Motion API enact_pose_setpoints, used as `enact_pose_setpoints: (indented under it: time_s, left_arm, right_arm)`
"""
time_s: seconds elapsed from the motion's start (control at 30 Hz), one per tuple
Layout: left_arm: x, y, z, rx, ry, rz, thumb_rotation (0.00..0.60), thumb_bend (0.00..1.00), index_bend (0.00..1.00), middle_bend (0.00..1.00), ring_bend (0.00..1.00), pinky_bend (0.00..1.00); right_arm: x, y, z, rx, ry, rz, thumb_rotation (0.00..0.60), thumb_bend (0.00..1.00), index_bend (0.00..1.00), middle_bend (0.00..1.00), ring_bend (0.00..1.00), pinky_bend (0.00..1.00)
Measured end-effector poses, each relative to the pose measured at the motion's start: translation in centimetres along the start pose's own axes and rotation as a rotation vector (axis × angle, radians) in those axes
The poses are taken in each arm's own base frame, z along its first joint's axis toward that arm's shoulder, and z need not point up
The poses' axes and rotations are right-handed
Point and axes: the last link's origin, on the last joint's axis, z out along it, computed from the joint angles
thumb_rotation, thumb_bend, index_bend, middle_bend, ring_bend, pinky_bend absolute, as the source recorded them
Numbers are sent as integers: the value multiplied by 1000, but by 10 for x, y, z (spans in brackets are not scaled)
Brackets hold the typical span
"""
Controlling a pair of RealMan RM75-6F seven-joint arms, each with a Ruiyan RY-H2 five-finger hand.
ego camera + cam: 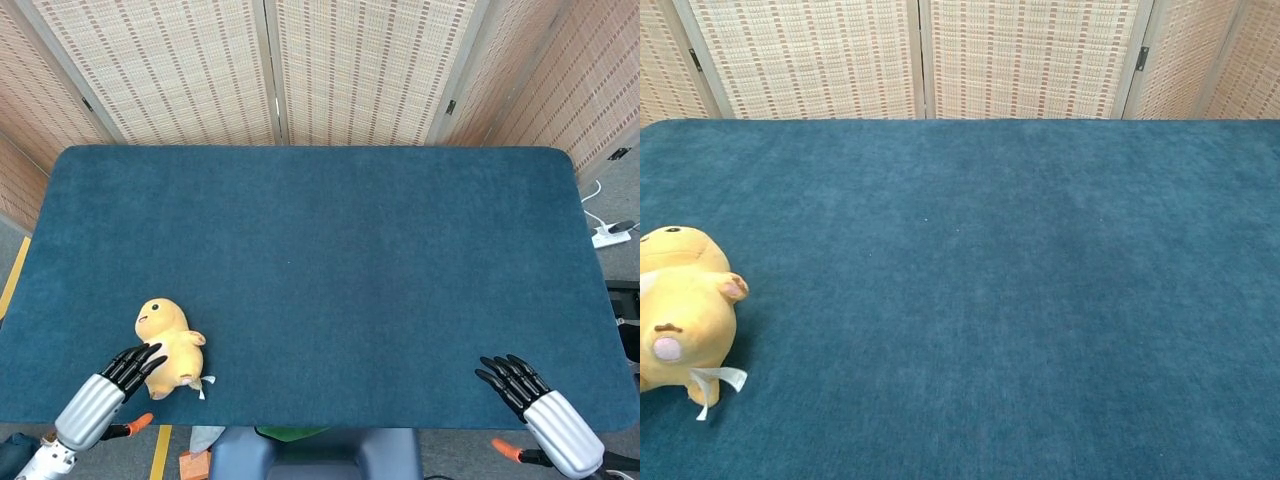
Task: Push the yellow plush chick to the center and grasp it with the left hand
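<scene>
The yellow plush chick (170,346) lies on its side on the blue table (330,250) near the front left corner; the chest view has the chick (682,312) at the left edge with a white tag showing. My left hand (108,391) is just front-left of it, fingers extended, fingertips touching or nearly touching the chick's body, holding nothing. At the front right edge my right hand (535,397) lies with fingers spread and nothing in it. Neither hand shows in the chest view.
Woven folding screens (270,70) stand behind the table's far edge. A white power strip (610,236) lies on the floor at the right. Blue cloth stretches bare from the chick to the right hand.
</scene>
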Motion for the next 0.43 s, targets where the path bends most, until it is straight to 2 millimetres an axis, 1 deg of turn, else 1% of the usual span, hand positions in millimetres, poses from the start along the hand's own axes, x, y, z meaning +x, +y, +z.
enact_pose_setpoints:
  time_s: [0.1, 0.2, 0.33, 0.43]
  left_arm:
    - [17, 1, -19, 59, 22, 6, 600, 227, 0, 0, 0, 110]
    - [33, -1, -39, 179, 73, 35, 600, 238, 0, 0, 0, 109]
    - [49, -8, -69, 419, 211, 85, 600, 244, 0, 0, 0, 108]
    - [57, -12, -91, 552, 298, 108, 600, 247, 0, 0, 0, 108]
  right_arm:
    - [7, 1, -2, -5, 43, -15, 600, 115, 0, 0, 0, 0]
    - [16, 3, -4, -41, 119, -66, 600, 119, 0, 0, 0, 0]
    - [27, 7, -7, -148, 236, -169, 600, 130, 0, 0, 0, 0]
    - [30, 11, -9, -240, 290, -208, 600, 138, 0, 0, 0, 0]
